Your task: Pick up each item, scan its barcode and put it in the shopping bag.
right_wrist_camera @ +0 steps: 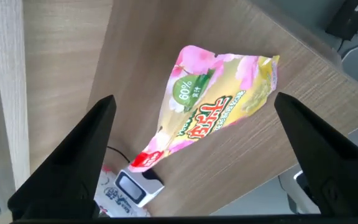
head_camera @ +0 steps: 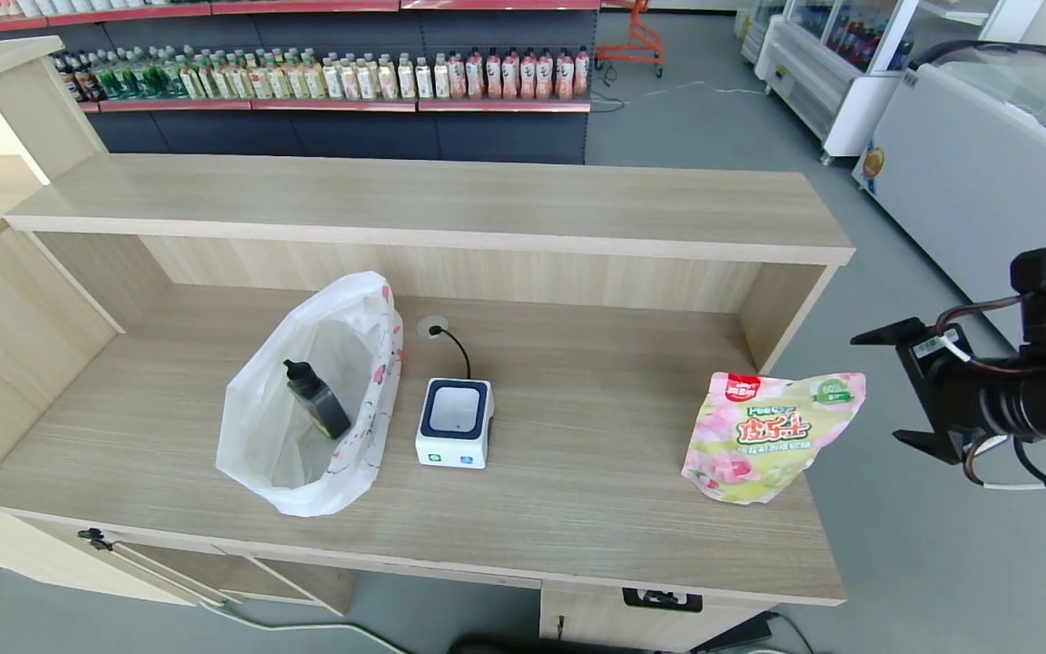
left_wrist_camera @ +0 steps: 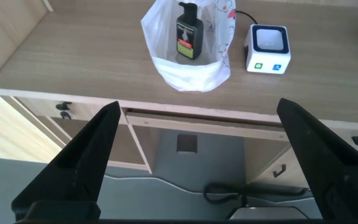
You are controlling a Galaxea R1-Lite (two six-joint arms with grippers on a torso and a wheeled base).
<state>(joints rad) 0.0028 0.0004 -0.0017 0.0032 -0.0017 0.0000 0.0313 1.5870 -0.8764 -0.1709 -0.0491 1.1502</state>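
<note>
In the head view we see the pouch (head_camera: 770, 438) at the right end of the bench (head_camera: 596, 509), with the right gripper (head_camera: 906, 389) near it, fingers apart. In the left wrist view, the left gripper (left_wrist_camera: 199, 106) hangs before the bench, fingers spread. In the right wrist view, the pouch stands upright.

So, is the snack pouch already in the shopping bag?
No, the snack pouch stands on the counter near its right end, apart from the shopping bag, which holds a dark bottle.
</note>
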